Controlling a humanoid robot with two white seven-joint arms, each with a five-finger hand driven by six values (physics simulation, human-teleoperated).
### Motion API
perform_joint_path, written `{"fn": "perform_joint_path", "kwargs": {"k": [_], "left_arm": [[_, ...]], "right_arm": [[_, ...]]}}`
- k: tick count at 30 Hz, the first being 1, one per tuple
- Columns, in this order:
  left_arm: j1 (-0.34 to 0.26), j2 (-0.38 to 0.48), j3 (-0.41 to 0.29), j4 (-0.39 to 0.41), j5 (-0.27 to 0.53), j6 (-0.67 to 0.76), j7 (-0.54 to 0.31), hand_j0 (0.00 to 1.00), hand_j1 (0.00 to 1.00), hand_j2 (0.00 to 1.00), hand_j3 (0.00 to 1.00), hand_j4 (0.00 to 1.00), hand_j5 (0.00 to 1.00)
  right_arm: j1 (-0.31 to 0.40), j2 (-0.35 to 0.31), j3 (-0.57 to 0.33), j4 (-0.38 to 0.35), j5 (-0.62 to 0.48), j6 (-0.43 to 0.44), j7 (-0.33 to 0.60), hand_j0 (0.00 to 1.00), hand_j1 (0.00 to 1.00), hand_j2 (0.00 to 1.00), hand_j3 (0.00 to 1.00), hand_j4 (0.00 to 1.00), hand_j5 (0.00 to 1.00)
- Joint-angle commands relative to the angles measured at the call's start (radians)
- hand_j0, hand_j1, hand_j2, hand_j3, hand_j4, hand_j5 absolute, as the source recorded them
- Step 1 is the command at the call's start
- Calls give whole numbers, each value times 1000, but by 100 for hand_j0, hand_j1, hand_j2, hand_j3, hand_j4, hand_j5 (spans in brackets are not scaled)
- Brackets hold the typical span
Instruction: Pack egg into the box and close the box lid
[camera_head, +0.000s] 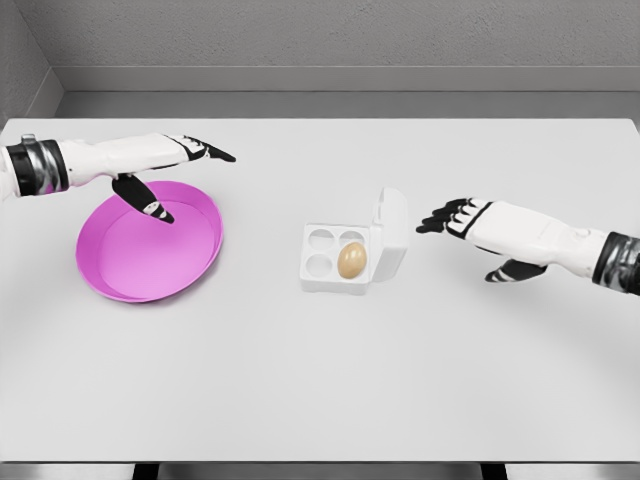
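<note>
Already seated, the egg (351, 261) rests in the front-right cup of the white box (337, 258) at mid-tabletop (320, 380), its lid (391, 228) standing upright along the right side. The right robot hand (447, 217) hovers just right of that lid, fingers extended and holding nothing, clearly the nearer one. The left robot hand (180, 165), apparently open and empty too, hangs over the pink bowl (150, 240), well apart. Closing likely means swinging the lid leftward.
</note>
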Motion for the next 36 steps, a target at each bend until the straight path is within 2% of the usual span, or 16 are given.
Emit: {"fn": "perform_joint_path", "kwargs": {"k": [1, 12, 14, 29, 31, 36], "left_arm": [[0, 1, 2, 1, 6, 1, 0, 100, 100, 100, 100, 100, 100], [6, 24, 18, -2, 6, 1, 2, 100, 100, 100, 100, 100, 100], [6, 24, 18, -2, 6, 1, 2, 100, 100, 100, 100, 100, 100], [15, 43, 30, 1, 14, 1, 0, 100, 100, 100, 100, 100, 100], [23, 43, 56, 1, 12, 1, 0, 100, 100, 100, 100, 100, 100], [31, 43, 59, 3, 14, 1, 0, 100, 100, 100, 100, 100, 100]], "right_arm": [[0, 6, 9, -2, -7, 3, 0, 100, 100, 100, 100, 100, 100], [3, 18, 10, -19, -7, 3, 0, 100, 100, 100, 100, 100, 100], [5, 55, 10, -25, -7, 3, 0, 100, 100, 100, 100, 100, 100], [11, 83, 40, -54, -7, 3, 0, 100, 100, 100, 100, 100, 100], [11, 97, 41, -56, -7, 3, 0, 100, 100, 100, 100, 100, 100], [0, 129, 44, -59, -8, 3, 0, 100, 100, 100, 100, 100, 100]]}}
